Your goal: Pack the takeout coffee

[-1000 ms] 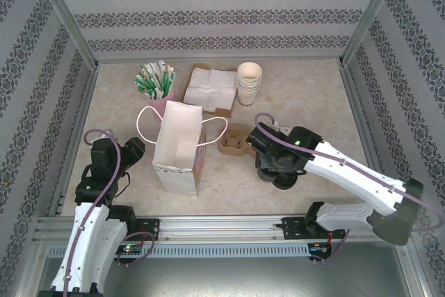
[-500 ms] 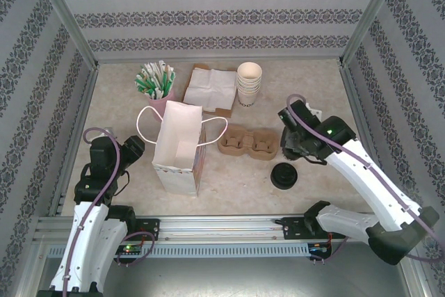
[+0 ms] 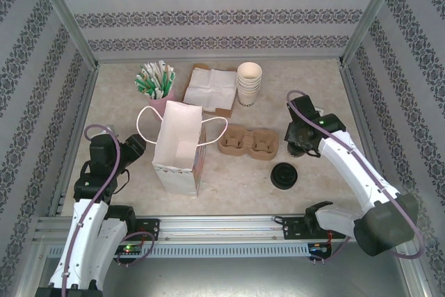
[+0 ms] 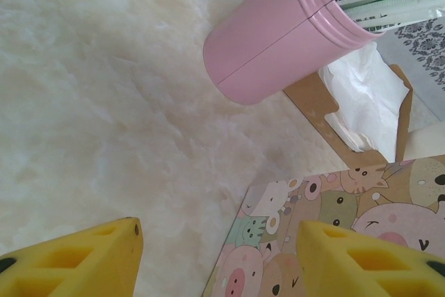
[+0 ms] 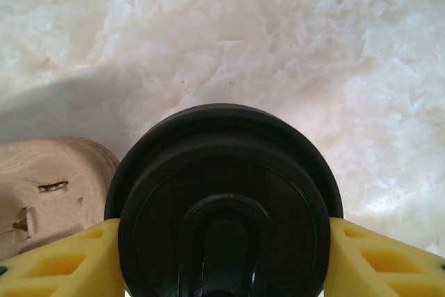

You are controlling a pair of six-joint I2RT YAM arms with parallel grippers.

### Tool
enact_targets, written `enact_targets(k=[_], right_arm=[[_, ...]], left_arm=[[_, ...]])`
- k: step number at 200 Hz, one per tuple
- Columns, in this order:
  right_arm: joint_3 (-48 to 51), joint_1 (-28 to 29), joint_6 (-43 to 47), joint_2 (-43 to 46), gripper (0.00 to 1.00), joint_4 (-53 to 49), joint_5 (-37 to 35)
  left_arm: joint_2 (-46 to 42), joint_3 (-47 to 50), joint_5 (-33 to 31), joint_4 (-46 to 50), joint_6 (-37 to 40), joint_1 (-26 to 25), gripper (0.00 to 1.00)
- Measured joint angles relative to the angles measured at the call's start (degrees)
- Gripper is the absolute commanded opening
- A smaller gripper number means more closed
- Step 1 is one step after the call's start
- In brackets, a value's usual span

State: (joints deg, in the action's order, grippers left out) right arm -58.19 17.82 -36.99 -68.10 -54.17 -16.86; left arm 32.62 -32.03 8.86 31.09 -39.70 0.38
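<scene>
The right claw (image 3: pixel 300 141) holds the coffee (image 5: pixel 222 193) just right of the carrier (image 3: pixel 248 145), the wrist view showing yellow fingers (image 5: pixel 62 262) against its black top, while the top view adds a second coffee (image 3: pixel 285 175) nearby, and the left claw (image 4: pixel 219 255) stands wide and empty beside the bag (image 3: pixel 179 147).
</scene>
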Motion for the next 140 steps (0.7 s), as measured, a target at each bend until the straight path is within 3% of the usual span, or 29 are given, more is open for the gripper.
enact_targets(k=[93, 140], right_arm=[[2.4, -1.6, 1.5, -0.8, 0.73, 2.2, 1.1], [2.4, -1.6, 1.7, -0.4, 0.74, 2.2, 1.3]], left_arm=[[1.3, 0.0, 0.7, 0.0, 0.0, 0.0, 0.61], [1.3, 0.0, 1.2, 0.0, 0.0, 0.0, 0.61]])
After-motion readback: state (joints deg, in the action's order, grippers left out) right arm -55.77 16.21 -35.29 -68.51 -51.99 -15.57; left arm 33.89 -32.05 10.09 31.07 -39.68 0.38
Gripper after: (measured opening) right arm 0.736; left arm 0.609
